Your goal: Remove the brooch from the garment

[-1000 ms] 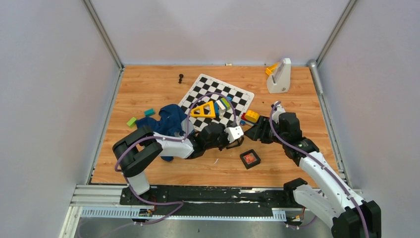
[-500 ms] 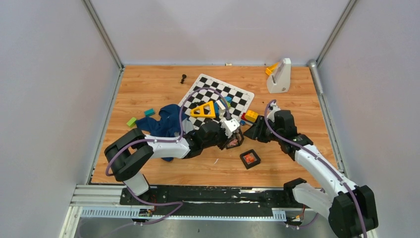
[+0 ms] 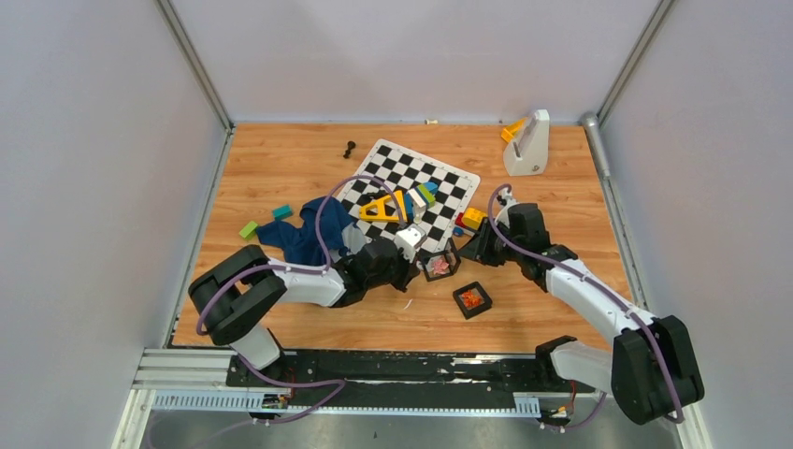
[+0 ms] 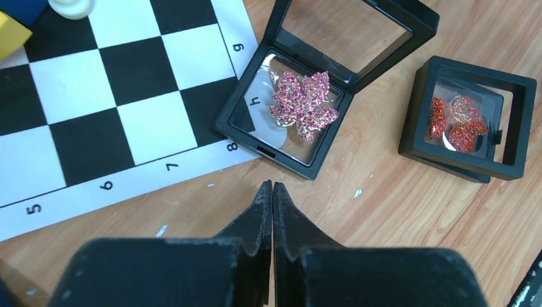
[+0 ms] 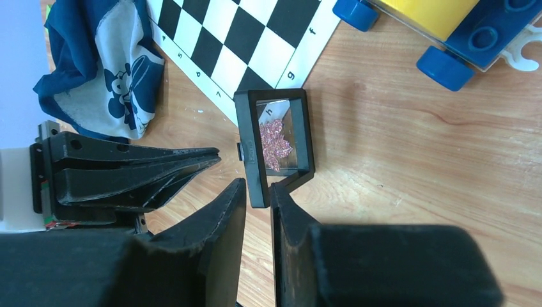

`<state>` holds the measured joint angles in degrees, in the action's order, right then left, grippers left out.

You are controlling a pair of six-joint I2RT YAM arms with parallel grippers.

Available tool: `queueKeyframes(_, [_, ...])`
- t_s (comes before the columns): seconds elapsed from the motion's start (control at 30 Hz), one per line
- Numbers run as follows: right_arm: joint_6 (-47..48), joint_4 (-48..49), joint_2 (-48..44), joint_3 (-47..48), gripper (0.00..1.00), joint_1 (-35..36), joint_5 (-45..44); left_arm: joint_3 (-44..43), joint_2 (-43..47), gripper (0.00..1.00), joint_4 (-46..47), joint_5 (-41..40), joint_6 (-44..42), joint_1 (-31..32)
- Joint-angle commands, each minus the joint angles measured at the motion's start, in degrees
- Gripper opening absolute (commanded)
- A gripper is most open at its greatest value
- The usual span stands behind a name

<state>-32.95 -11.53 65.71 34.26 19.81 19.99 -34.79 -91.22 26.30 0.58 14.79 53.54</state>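
The garment (image 3: 304, 234), a crumpled navy shirt with a pale print (image 5: 96, 64), lies left of the mat. A pink-red leaf brooch (image 4: 303, 105) lies off the shirt in an open black case (image 4: 268, 152) on the wood (image 3: 438, 265). My left gripper (image 4: 273, 185) is shut and empty, its tips just short of the case's front edge. My right gripper (image 5: 257, 187) straddles the lower end of the case's upright lid (image 5: 255, 128) with narrow jaws. One finger touches the lid and a sliver of gap shows at the other. An orange-red leaf brooch (image 4: 457, 121) sits in a second, closed case (image 3: 472, 299).
A checkered mat (image 3: 411, 182) holds a yellow triangle block (image 3: 383, 208) and small blocks. A yellow and blue wheeled toy (image 5: 447, 19) sits by the mat's corner. Green and teal blocks (image 3: 248, 229) lie left of the shirt. A black pawn (image 3: 349, 148) and a white stand (image 3: 526, 143) are at the back.
My left gripper has drawn back left from the open case and shut, and the pink-red brooch now lies in the case. My right gripper has come down onto the lid and narrowed.
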Motion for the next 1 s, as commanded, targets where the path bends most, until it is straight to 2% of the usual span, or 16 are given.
queueKeyframes(0.0, [-0.18,3.42,0.53,2.52,0.21,0.47,-0.71,0.81,-2.88,0.00,6.40,0.89,3.69,-0.82])
queueKeyframes(0.23, [0.45,3.88,3.60,3.16,0.18,2.13,-0.06,-0.85,-8.23,0.00,8.45,2.77,3.95,-1.06])
queueKeyframes(0.53, [2.92,4.27,6.93,4.32,0.07,6.90,3.22,-1.84,-12.42,0.00,10.91,4.62,3.43,-2.03])
queueKeyframes(0.77, [3.77,2.75,14.00,6.74,0.15,9.88,4.27,-2.01,-12.73,0.00,12.38,5.04,3.59,-2.07])
queueKeyframes(0.97, [4.28,0.67,16.98,8.99,0.19,11.68,1.12,1.84,-6.24,0.00,11.96,3.35,4.34,-2.08])
